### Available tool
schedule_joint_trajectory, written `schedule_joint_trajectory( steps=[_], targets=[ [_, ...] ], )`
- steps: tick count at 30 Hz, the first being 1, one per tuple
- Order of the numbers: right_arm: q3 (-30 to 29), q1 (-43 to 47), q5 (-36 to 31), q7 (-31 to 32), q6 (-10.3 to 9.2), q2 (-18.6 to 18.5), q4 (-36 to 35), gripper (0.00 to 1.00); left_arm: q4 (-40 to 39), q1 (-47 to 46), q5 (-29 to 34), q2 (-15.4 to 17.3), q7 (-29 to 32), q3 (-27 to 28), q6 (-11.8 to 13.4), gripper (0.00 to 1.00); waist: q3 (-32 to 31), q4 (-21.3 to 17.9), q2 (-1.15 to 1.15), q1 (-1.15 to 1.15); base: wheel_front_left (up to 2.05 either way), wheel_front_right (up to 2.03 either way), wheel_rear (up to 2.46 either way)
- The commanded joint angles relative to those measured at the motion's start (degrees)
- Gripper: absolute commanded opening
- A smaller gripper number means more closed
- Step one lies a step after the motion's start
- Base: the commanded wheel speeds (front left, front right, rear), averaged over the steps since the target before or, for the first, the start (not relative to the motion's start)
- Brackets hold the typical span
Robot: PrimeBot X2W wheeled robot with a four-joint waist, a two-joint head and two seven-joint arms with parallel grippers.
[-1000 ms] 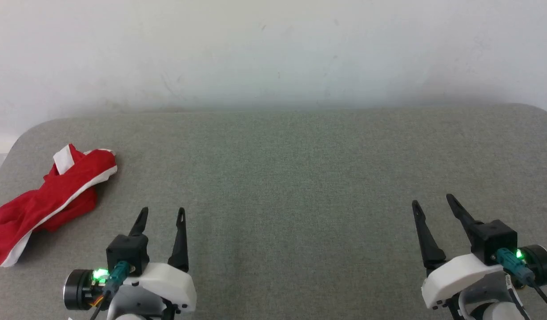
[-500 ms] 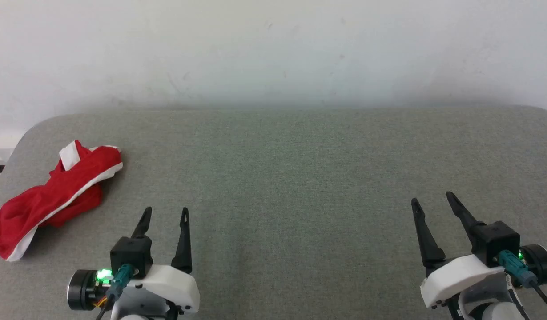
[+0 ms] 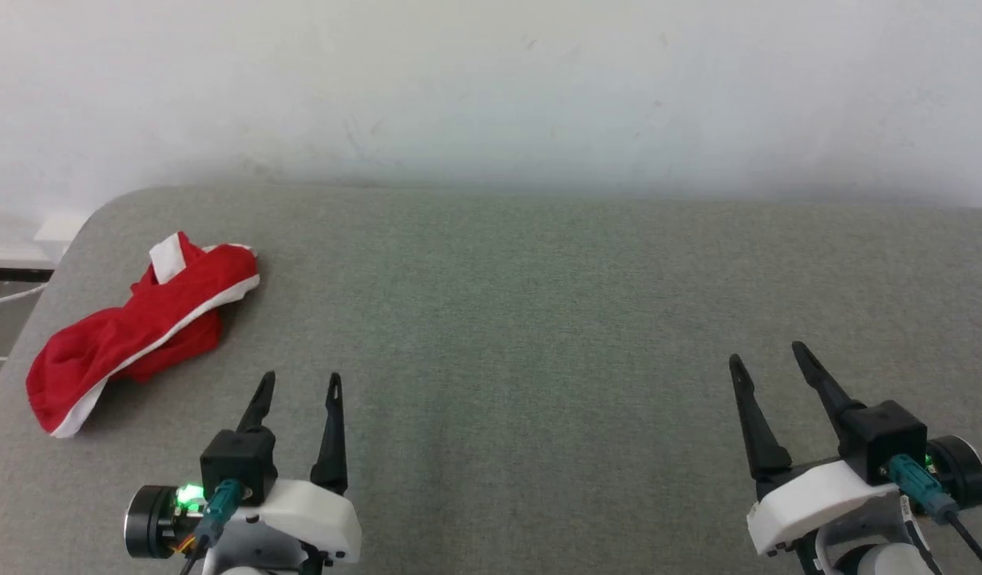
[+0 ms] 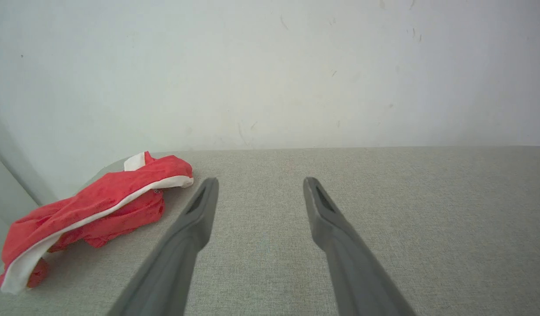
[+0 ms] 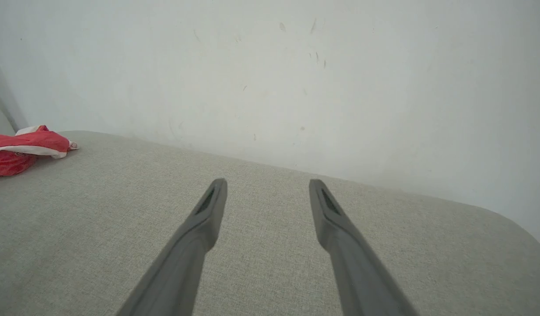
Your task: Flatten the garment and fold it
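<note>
Garment (image 3: 140, 335): red shorts with a white stripe, lying bunched in a long crumpled heap on the counter (image 3: 539, 319). It sits close to the counter's left edge, near the rounded far-left corner. The white stripe runs along the length of the heap, and a small white flap stands up at its far end. The cloth is not spread flat, and folds overlap along its length. No print can be made out on it.

Left gripper (image 3: 301, 377): at the near edge of the counter, fingers pointing away from the robot. The jaws stand wide, with bare grey counter showing between the fingers. It holds nothing. The garment lies to its left and a little farther off, apart from the fingers. The left wrist view agrees: the left gripper (image 4: 260, 181) is spread, and the garment (image 4: 99, 206) lies left of the left finger without touching it.

Right gripper (image 3: 764, 353): at the near right of the counter, jaws likewise wide and holding nothing. It is well apart from the garment. In the right wrist view the right gripper (image 5: 268, 181) points over bare counter, and the garment (image 5: 15, 149) lies at the far left edge.

A plain pale wall (image 3: 491, 80) rises behind the counter.
</note>
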Motion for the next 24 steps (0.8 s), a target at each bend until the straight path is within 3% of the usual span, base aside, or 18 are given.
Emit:
schedule_joint_trajectory(
  steps=[1, 24],
  targets=[
    [0.34, -0.07, 0.19, -0.68, 0.13, -0.03, -0.26, 1.0, 0.34, -0.14, -0.42, 0.21, -0.64, -0.19, 0.52, 1.0, -0.04, 1.02, 0.01, 0.0, 0.0, 0.0, 0.0],
    [1.87, 0.5, -0.21, -3.31, 0.2, -0.05, 0.72, 1.0, 1.19, 0.41, -0.65, 0.69, -3.28, -1.22, 1.06, 1.0, -0.73, 8.9, 0.01, 0.0, 0.0, 0.0, 0.0]
  ],
)
